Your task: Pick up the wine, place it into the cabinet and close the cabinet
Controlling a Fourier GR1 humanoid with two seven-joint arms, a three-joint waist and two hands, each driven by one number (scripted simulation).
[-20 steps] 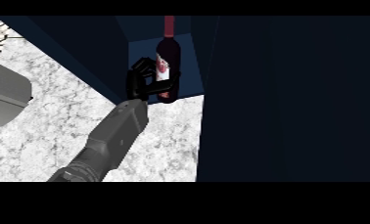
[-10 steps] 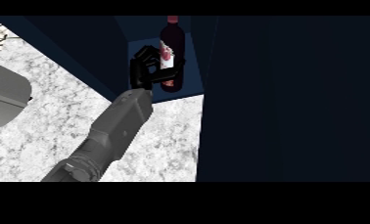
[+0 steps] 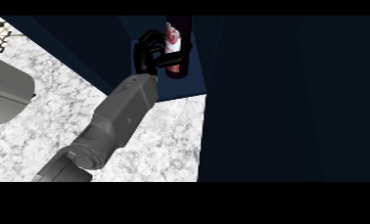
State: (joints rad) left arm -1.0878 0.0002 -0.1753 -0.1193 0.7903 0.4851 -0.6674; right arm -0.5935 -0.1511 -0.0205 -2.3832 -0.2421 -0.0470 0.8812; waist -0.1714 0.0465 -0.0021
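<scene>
With my left hand (image 3: 153, 54) inside the cabinet (image 3: 108, 42), fingers curled round the wine (image 3: 177, 39), I judge the carry nearly done: the bottle sits within the opening, above the tabletop (image 3: 65, 100). Release, withdrawal and closing the cabinet remain. My right hand is out of sight.

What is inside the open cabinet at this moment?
The wine bottle is inside the dark blue cabinet, with the left hand curled round it. The hand covers part of the bottle's side; the cabinet's deeper interior is too dark to read.
</scene>
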